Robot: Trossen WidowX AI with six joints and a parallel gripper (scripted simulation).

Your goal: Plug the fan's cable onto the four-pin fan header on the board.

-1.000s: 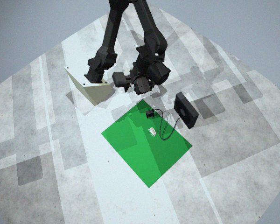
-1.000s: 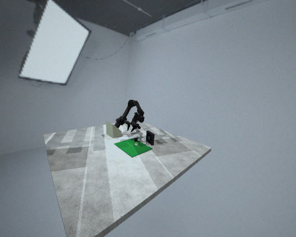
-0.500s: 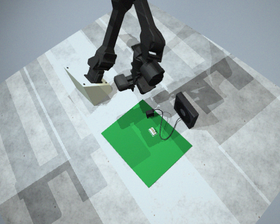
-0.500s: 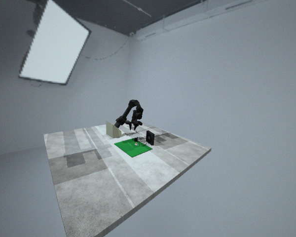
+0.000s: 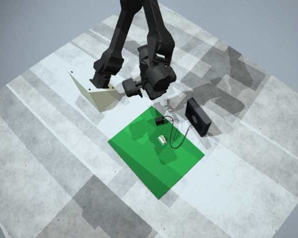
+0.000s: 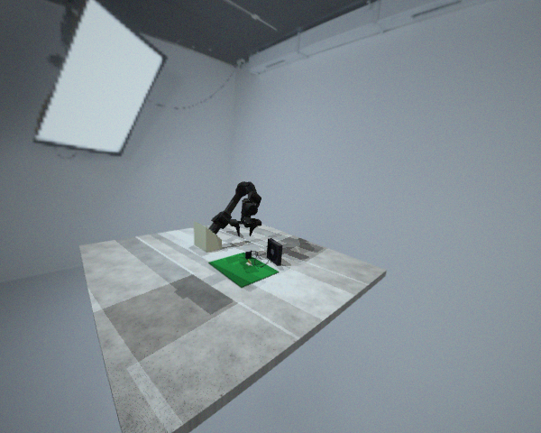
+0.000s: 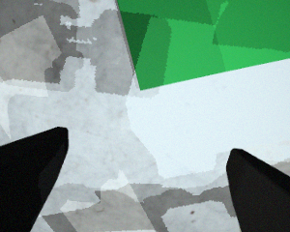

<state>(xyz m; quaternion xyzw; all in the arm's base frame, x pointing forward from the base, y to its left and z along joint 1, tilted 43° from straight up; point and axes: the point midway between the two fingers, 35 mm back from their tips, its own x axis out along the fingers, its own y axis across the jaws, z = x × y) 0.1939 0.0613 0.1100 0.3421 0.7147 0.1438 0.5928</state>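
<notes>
The green board [image 5: 144, 156] [image 6: 242, 278] [image 7: 193, 53] lies flat on the table. The white four-pin header [image 5: 162, 140] [image 6: 249, 262] is near its middle, its pins uncovered. The black plug [image 5: 159, 120] [image 6: 248, 254] is at the board's back part, apart from the header. A thin dark cable [image 5: 171, 133] loops from it to the black fan [image 5: 198, 117] [image 6: 274, 252], which stands upright beside the board. My gripper [image 5: 146, 97] [image 6: 244, 234] [image 7: 149, 148] is open and empty, above the table behind the board's back corner, clear of the plug. The wrist view shows neither plug nor header.
A beige wedge-shaped block [image 5: 103, 99] [image 6: 206, 240] stands behind and left of the board, close to the arm's lower part. The cable loop hangs over the board's right side, between header and fan. Patchy shadows cross the table [image 5: 221, 194] and board.
</notes>
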